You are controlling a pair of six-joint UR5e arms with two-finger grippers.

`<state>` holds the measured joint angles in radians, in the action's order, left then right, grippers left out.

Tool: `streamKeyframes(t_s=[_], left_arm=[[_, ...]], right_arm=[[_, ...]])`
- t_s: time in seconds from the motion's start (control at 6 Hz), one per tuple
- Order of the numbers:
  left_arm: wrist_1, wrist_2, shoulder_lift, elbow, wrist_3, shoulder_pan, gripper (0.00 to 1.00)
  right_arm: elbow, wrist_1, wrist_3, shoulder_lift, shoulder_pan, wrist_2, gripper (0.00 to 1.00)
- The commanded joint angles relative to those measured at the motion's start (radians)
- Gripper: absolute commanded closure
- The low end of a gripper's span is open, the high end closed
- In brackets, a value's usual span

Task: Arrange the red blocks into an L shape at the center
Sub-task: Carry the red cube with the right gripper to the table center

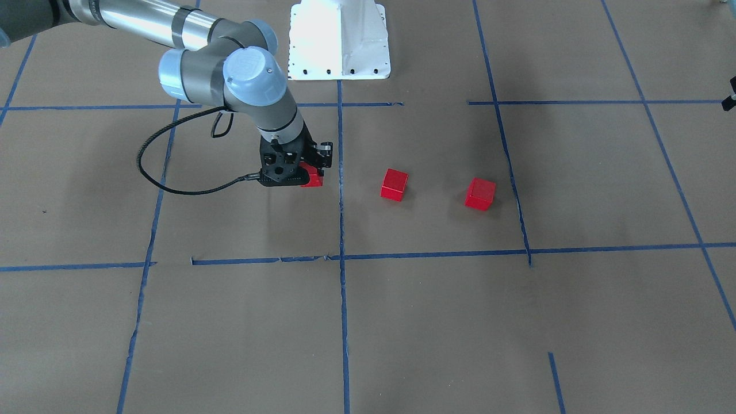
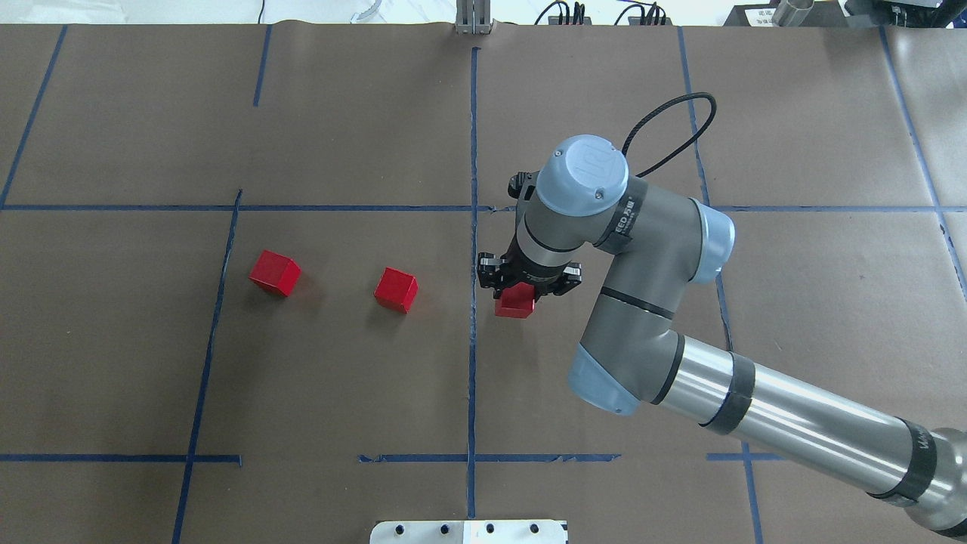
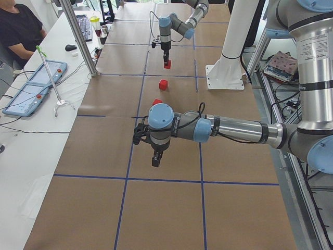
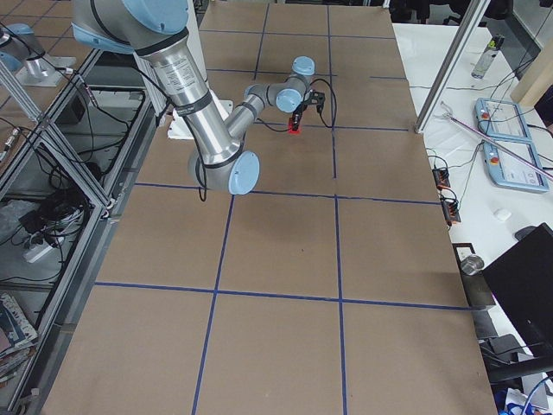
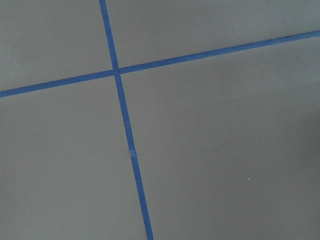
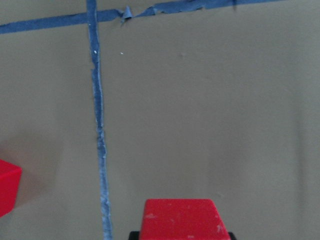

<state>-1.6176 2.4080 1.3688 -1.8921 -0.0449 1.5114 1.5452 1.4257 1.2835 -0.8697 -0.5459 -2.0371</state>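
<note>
One red block (image 2: 515, 304), half hidden, is clamped in the right gripper (image 2: 520, 291) jaws just beside the centre tape line (image 2: 472, 340). Two loose blocks (image 2: 275, 273) (image 2: 396, 289) lie apart to its left. The wrist label (image 2: 624, 217) reads only "EED". The left gripper (image 3: 155, 160) jaws are empty; whether they are open or closed, I cannot tell.

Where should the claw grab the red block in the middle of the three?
From straight above, pinching two opposite flat sides of the middle red block. It is a small cube lying flat on the brown paper, so those sides stand upright. It looks slightly turned against the blue tape line, so the claw should probably twist to match.
</note>
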Motion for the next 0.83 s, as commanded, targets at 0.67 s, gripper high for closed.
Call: streamKeyframes(t_s=[0.67], left_arm=[[0.001,0.000,-0.001,-0.004,-0.001,0.000,0.00]], right_arm=[[-0.040,0.012,0.062,0.064,0.081,0.084,0.99]])
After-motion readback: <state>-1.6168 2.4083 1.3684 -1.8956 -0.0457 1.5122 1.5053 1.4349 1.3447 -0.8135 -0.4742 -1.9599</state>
